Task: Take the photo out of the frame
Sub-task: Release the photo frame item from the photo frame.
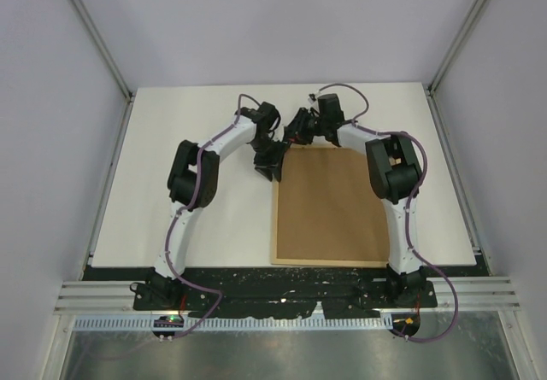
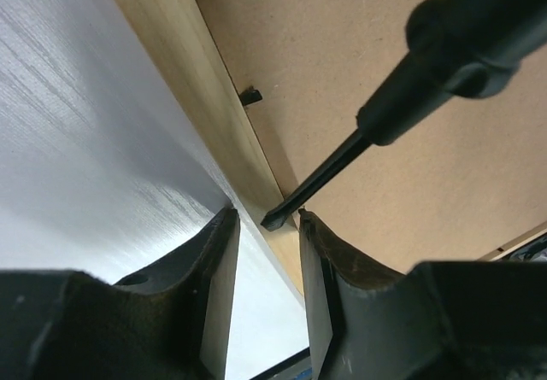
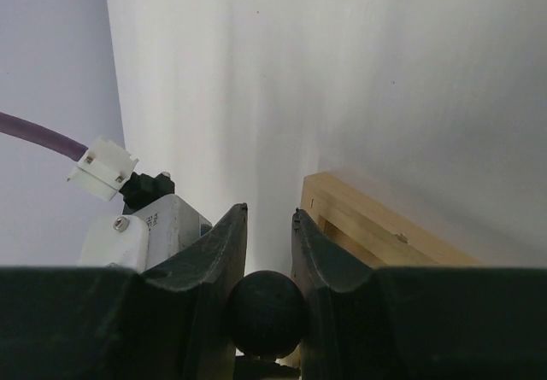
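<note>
**Top external view:** the frame (image 1: 329, 209) lies back up on the white table (image 1: 197, 141), right of centre, showing a brown fibreboard panel inside a thin light-wood rim. The left gripper (image 1: 267, 166) sits at its upper-left corner. The right gripper (image 1: 299, 128) hangs just above the frame's top edge, near that same corner.

**Left wrist view:** the wooden rail runs from the upper left down into the gap between the two dark fingers (image 2: 214, 295) at the bottom. The jaws stand narrowly apart, one on each side of the rail. Whether they pinch it I cannot tell. A black tool (image 2: 385, 115) slants in from the upper right, its tip on the rail between the fingertips. A small black clip (image 2: 250, 96) sits where rail meets panel.

**Right wrist view:** the jaws are clamped on the tool's round black end, bottom centre. The frame's pale wood corner shows just right of the fingers.
</note>
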### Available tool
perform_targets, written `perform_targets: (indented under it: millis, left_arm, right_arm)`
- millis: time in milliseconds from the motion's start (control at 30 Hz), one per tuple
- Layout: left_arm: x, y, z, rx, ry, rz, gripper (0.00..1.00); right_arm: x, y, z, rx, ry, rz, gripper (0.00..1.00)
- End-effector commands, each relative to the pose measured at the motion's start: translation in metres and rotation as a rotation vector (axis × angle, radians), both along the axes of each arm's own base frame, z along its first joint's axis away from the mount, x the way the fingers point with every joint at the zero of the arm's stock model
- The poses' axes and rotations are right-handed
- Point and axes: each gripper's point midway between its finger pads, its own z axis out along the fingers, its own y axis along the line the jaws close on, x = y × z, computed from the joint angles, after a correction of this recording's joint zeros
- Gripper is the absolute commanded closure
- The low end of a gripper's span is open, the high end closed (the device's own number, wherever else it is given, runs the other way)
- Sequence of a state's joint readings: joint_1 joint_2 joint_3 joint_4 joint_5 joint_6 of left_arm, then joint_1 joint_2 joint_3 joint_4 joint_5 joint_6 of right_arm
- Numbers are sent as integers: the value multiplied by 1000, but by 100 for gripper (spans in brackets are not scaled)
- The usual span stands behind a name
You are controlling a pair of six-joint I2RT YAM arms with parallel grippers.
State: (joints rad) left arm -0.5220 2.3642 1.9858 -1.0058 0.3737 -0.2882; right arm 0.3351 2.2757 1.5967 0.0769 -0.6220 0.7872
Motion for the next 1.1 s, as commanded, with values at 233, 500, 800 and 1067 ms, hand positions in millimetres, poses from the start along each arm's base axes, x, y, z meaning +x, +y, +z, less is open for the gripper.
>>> perform_targets:
  millis: [233, 500, 800, 1067]
  left_arm:
    - [49, 8, 36, -10, -201, 8, 46]
    - [59, -2, 23, -24, -178, 7, 46]
    - [47, -8, 18, 48, -181, -20, 46]
    - [42, -6, 16, 76, -178, -7, 46]
  right_arm:
    - [-11, -46, 65, -127, -192, 256, 92]
    - [-64, -82, 30, -277, -257, 387, 92]
    - [-122, -63, -3, -411, -270, 527, 92]
    - [-192, -49, -6, -291, -187, 665, 92]
